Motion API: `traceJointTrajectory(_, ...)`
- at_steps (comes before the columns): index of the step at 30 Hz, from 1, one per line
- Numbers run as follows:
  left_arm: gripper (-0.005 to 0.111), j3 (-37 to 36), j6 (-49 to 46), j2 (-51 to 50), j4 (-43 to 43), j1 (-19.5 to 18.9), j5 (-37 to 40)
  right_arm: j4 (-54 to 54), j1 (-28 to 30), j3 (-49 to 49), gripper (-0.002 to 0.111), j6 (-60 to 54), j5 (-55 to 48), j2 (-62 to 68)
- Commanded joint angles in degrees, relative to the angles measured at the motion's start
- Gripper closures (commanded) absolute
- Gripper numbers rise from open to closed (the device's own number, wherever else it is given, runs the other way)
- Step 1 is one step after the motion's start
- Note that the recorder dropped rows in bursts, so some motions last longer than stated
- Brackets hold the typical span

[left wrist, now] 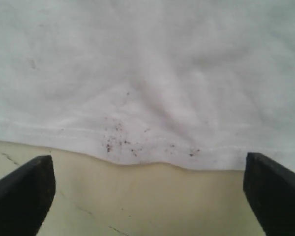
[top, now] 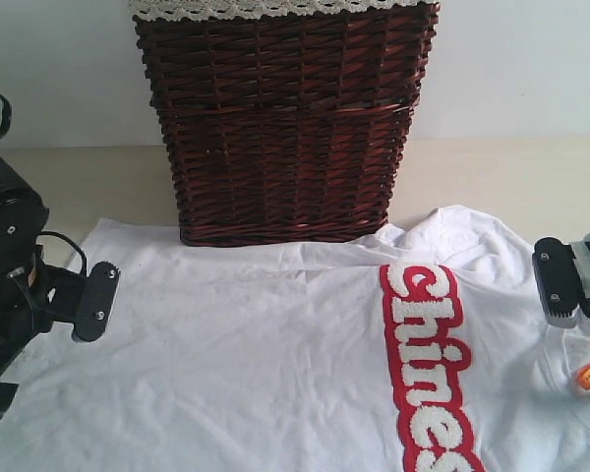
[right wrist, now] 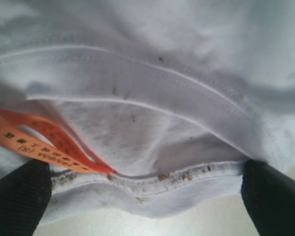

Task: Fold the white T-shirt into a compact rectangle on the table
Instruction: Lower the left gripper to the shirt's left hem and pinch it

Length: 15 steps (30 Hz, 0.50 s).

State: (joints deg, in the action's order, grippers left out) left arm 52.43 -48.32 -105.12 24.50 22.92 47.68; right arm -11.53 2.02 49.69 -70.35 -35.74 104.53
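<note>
The white T-shirt (top: 256, 354) lies spread flat on the table (top: 511, 177), its red band with white letters (top: 428, 364) running down the right half. At the shirt's left edge, my left gripper (left wrist: 147, 196) stands open over bare table. The speckled hem (left wrist: 137, 142) lies just beyond its fingertips, with nothing between them. Both black fingers (top: 96, 300) of it show in the exterior view. My right gripper (right wrist: 145, 204) is open at the shirt's right side. The neckline seam (right wrist: 177, 177) and an orange tag (right wrist: 44, 140) lie between its wide-set fingers.
A dark brown wicker basket (top: 285, 128) with white lace trim stands at the back of the table, touching the shirt's far edge. A white wall (top: 531, 59) rises behind it. Bare table shows to the left and right of the basket.
</note>
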Motion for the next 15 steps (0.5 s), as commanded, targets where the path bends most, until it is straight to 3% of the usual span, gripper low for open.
traceJointTrajectory(1,0.002,-0.95,0.79,0.40,-0.08,-0.13,0.08,-0.45,-0.06,-0.23,0.003,-0.02,3.00,0.53)
traceJointTrajectory(10,0.002,-3.02,0.65,0.40,-0.41,-0.21,-7.72,-0.44,-0.06,-0.23,0.003,0.09,3.11,0.53)
traceJointTrajectory(15,0.002,-3.89,0.65,-1.90,-0.85,-2.32,-10.69,-0.44,-0.06,-0.23,0.003,0.09,3.11,0.53)
